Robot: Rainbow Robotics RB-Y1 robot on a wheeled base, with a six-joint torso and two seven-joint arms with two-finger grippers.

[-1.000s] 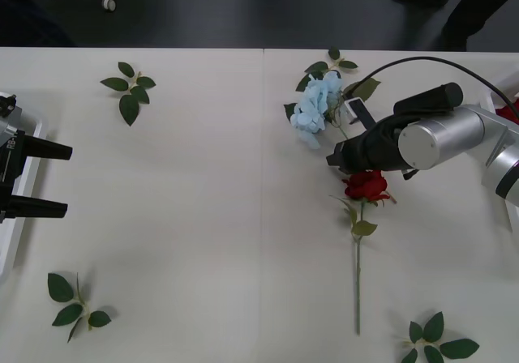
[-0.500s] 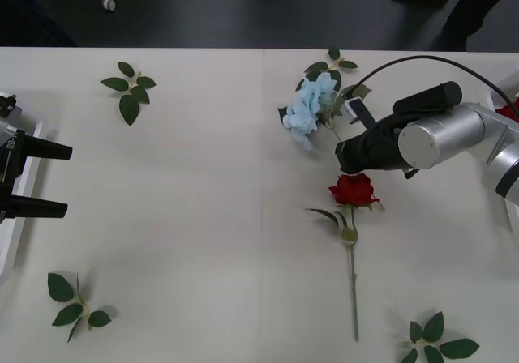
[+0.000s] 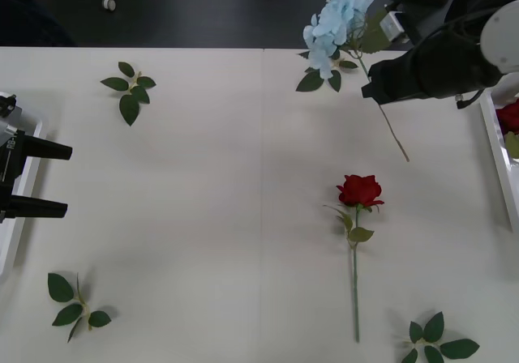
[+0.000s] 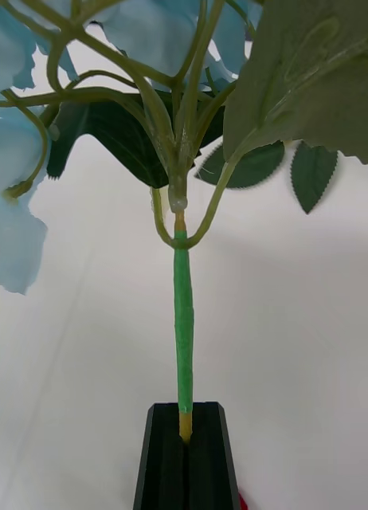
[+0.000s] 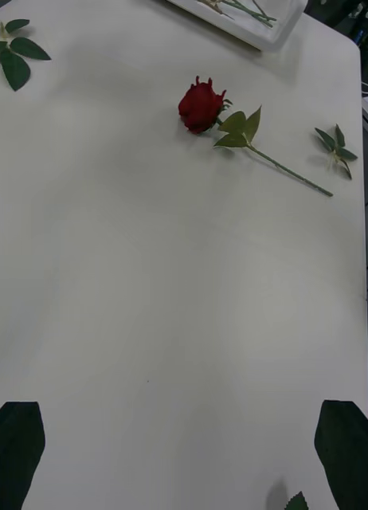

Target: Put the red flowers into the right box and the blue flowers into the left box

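Front view has the right hand (image 3: 375, 90) up near the far right of the bench (image 3: 203, 201), clamped on the stem of a blue flower (image 3: 336, 19). The bloom sits high, out past the far bench edge, and the bare stem end angles down below the hand, off the surface. Right wrist view backs that up: the two black fingers (image 4: 164, 462) are pressed together with the green stem (image 4: 182, 319) pinched between them, pale blue petals and big leaves fanned out beyond.

One red flower (image 3: 360, 190) lies flat on the bench, well apart from that hand, bloom toward the far side and stem running back toward the robot. Left wrist view catches the same rose (image 5: 201, 105) too.

Right box (image 3: 501, 160) shows as a white rim at the right edge, with a bit of red bloom inside it. Left box (image 3: 10, 241) is a narrow white strip at the left edge, right under the left hand (image 3: 45, 179), which hangs there open, fingers spread wide, holding nothing.

Loose leaf sprigs are scattered around: far left (image 3: 130, 87), near left (image 3: 73, 302), near right (image 3: 438, 343).
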